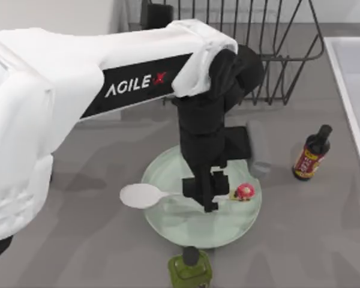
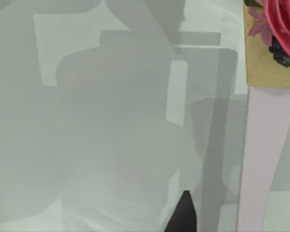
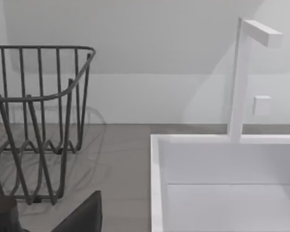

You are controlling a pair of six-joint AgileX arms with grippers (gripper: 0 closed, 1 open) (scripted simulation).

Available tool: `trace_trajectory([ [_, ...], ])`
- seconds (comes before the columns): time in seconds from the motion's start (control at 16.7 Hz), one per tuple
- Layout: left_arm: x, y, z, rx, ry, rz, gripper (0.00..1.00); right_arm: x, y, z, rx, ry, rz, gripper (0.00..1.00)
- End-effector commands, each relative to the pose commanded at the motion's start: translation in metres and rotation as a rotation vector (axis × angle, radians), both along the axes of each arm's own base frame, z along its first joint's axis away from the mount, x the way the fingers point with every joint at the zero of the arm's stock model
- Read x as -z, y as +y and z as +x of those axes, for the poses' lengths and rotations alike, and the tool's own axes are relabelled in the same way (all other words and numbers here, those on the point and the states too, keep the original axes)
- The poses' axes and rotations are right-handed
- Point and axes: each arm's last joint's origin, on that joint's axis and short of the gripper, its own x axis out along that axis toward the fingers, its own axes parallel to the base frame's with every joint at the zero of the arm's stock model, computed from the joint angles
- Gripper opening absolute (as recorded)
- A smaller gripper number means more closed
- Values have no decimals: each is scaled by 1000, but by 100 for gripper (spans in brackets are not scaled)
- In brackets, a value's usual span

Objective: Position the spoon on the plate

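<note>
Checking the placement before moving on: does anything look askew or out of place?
The spoon lies across the plate, but its bowl sticks out past the plate's left rim over the table. The left pincer sits over the handle. Both bottles stand upright; nothing is spilled.

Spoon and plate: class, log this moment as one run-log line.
left gripper: over plate, at spoon handle | spoon: bowl past plate's left rim, knob above plate | right arm: parked near rack

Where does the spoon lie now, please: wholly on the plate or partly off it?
Partly off: the spoon's bowl overhangs the plate's left rim, handle and knob over it, under the left gripper.
</note>
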Motion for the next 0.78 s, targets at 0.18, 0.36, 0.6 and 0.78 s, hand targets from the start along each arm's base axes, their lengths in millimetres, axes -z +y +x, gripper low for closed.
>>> trace_trajectory([
  [0.18,0,-2,-2,-1,-14,-10,0,0,0,0,0,0,0,100],
  [0.36,0,-6,-1,-3,-62,-8,0,0,0,0,0,0,0,100],
  [0.6,8,-8,3,-12,-129,21,0,0,0,0,0,0,0,100],
  [0.78,25,-7,4,-14,-127,58,0,0,0,0,0,0,0,100],
])
